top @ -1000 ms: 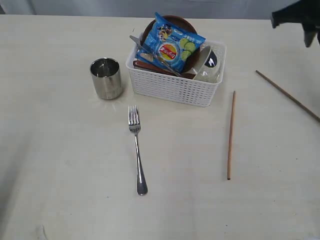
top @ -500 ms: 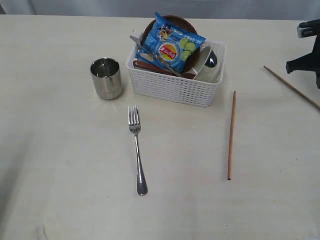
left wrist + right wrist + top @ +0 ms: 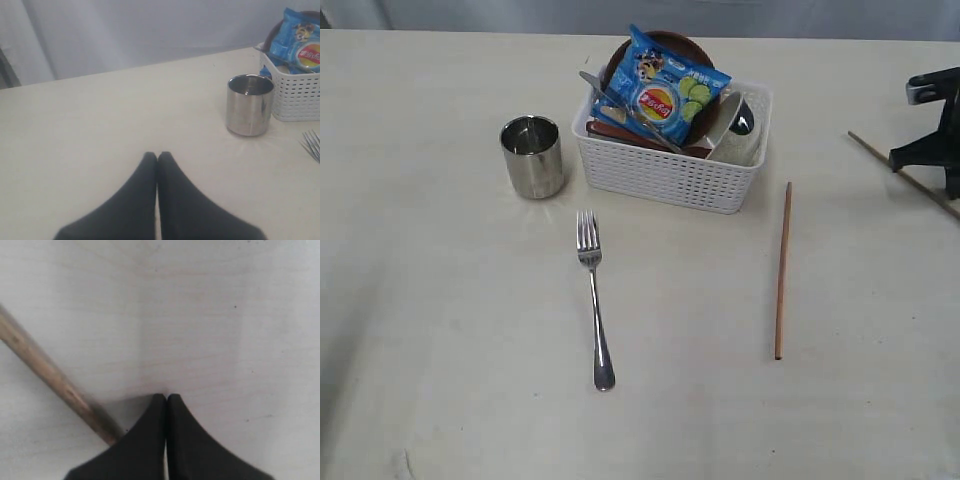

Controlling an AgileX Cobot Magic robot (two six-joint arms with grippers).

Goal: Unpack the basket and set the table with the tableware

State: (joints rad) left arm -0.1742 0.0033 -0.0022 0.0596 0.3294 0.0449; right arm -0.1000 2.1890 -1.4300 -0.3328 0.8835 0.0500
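Note:
The white basket [image 3: 665, 172] holds a blue crisp packet [image 3: 665, 92], a reddish-brown plate [image 3: 665, 40], a knife [image 3: 620, 108], a wooden spoon [image 3: 620, 135] and the cream bowl [image 3: 732, 135]. On the table [image 3: 460, 330] stand a steel cup [image 3: 532, 157] and lie a fork [image 3: 594, 300] and one chopstick [image 3: 782, 270]. A second chopstick [image 3: 880, 158] lies at the far right. My right gripper [image 3: 932, 165] is low over it, shut [image 3: 166, 397], with the chopstick [image 3: 47, 372] passing beside one finger, not between them. My left gripper [image 3: 157, 155] is shut and empty, short of the cup [image 3: 249, 105].
In the left wrist view the basket [image 3: 295, 95] with the packet [image 3: 300, 42] stands beyond the cup, and the fork tines [image 3: 312, 144] show at the edge. A grey backdrop runs behind the table's far edge.
My right gripper came down from the upper right corner to the table beside the far-right chopstick. That chopstick's far end shifted slightly to the right. Nothing else moved.

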